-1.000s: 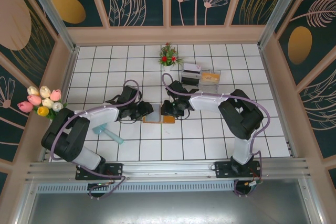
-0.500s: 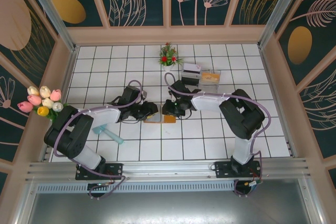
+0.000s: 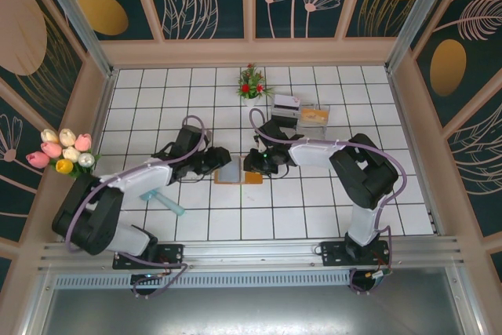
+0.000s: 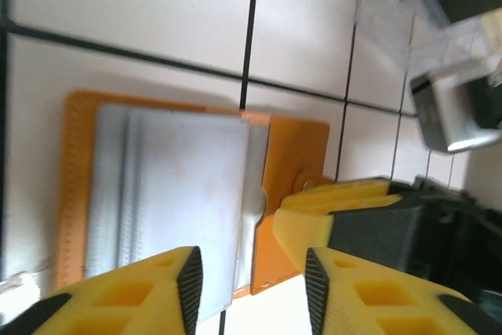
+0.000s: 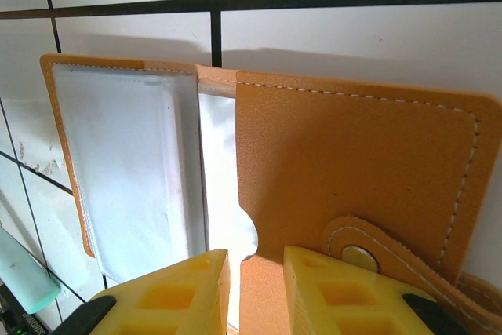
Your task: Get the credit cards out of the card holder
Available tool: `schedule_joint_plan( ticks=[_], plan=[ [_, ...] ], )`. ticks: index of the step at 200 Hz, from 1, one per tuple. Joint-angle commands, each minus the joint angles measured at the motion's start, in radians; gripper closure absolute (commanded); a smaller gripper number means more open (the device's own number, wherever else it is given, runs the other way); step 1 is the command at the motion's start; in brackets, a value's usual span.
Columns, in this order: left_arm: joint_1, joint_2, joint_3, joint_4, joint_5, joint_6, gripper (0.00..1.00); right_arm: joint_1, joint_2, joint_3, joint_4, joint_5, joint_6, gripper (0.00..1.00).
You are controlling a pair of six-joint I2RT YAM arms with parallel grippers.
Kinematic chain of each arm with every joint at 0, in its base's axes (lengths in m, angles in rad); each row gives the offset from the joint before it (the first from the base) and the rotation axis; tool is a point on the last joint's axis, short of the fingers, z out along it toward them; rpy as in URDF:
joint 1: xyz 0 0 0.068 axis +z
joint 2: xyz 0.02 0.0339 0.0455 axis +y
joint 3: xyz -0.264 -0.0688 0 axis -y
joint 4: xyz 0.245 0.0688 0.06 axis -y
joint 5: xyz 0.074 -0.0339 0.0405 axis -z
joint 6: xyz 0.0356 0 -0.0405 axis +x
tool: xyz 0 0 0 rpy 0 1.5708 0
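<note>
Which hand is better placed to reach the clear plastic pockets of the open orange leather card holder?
Left hand: it hangs open over the clear pockets; the right hand sits at the orange flap of the card holder, seemingly steadying it.

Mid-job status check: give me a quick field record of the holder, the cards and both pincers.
holder: open flat on the tiles, clear sleeves facing up
cards: none seen lying loose on the tiles by the holder
left pincer: open, above the sleeves
right pincer: jaws slightly apart, tips at the holder's flap
sleeve contents: hard to make out
</note>
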Motion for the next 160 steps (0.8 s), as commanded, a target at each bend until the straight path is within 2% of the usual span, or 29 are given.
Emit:
schedule_joint_plan(
  ticks=[1,30,81,100,111,126,160],
  plan=[
    [0.039,-0.025,-0.027,-0.052,-0.033,0.038,0.52,-0.006,-0.004,-0.026,-0.032,0.017,0.000,0.73],
    [0.061,0.054,-0.044,-0.026,0.055,0.078,0.45,-0.006,0.002,-0.018,-0.035,0.014,-0.005,0.73],
    [0.064,0.160,-0.009,-0.021,0.100,0.119,0.36,-0.006,0.001,-0.017,-0.043,0.016,-0.009,0.73],
    [0.064,0.169,-0.034,0.079,0.191,0.090,0.36,-0.006,0.002,-0.018,-0.043,0.016,-0.008,0.73],
    [0.064,0.164,-0.042,0.136,0.246,0.080,0.39,-0.006,0.002,-0.018,-0.041,0.016,-0.006,0.73],
    [0.066,0.140,-0.049,0.188,0.296,0.074,0.48,-0.007,0.001,-0.017,-0.038,0.012,-0.005,0.73],
    [0.066,0.099,-0.063,0.242,0.353,0.082,0.62,-0.013,0.005,-0.026,-0.024,-0.006,0.000,0.73]
  ],
)
